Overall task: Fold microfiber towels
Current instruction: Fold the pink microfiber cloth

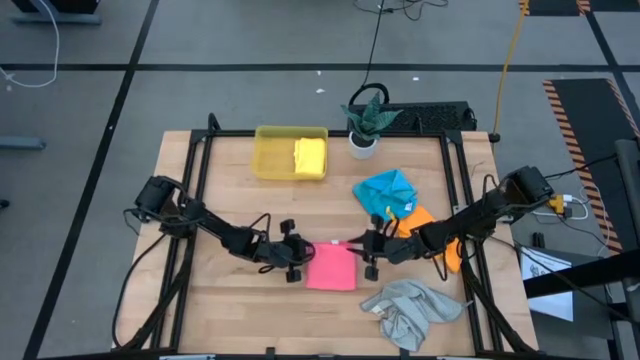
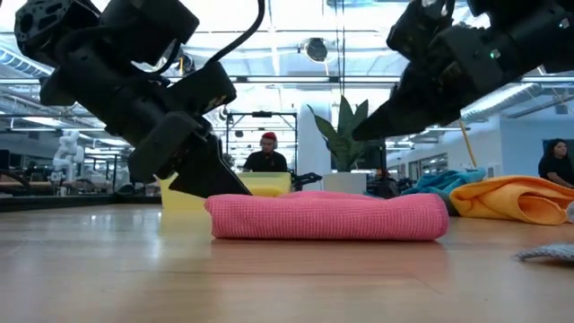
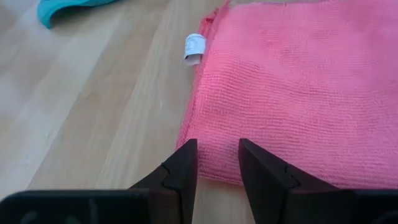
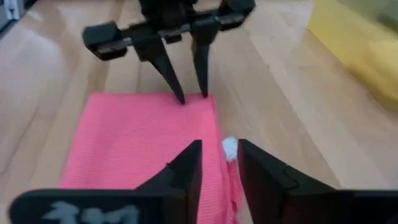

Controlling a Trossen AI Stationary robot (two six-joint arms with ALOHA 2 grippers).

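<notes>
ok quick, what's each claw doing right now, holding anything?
Left claw: open, empty, at the folded pink towel's edge.
Right claw: open, empty, at the opposite edge.

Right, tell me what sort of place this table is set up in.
Probably a large open robotics lab or workshop. Beyond the wooden table, the low view shows a high ceiling with exposed beams and a seated person at a workstation, and the high view shows hazard-striped floor marking beside the rig.
</notes>
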